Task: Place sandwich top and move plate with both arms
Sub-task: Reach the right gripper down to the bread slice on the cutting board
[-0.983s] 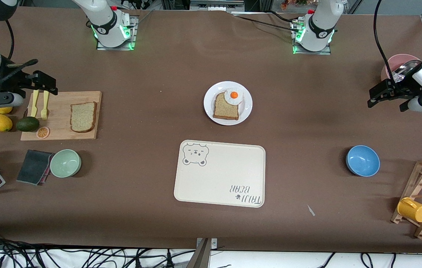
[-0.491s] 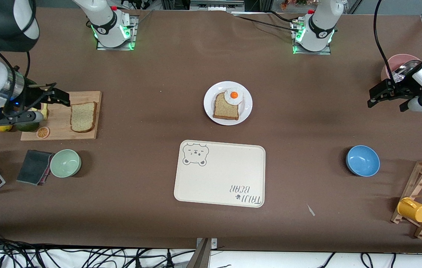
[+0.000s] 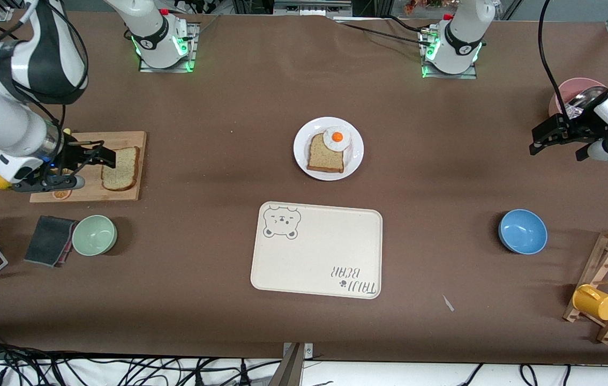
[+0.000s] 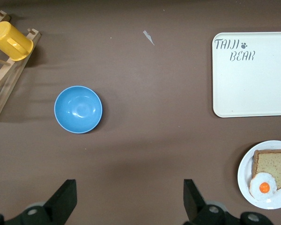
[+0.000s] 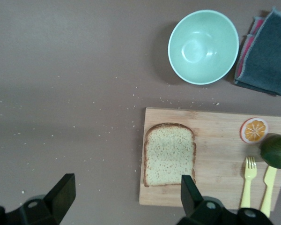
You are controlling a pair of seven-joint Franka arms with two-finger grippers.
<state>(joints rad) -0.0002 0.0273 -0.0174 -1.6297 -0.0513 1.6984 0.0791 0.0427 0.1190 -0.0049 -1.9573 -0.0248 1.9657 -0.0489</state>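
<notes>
Our right gripper (image 3: 101, 159) hangs over the wooden board (image 3: 89, 187), fingers wide apart, at nine o'clock from the sandwich top (image 3: 121, 167). We should center over the bread, go straight down, and pinch its edges gently. Our left gripper (image 3: 555, 138), open too, waits; the plate (image 3: 353, 155) sits mid-table.

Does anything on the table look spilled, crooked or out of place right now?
Little stands out. Pale crumbs lie scattered on the table beside the cutting board. On the plate, the fried egg sits half off its bread slice. A small pale scrap lies near the tray.
</notes>
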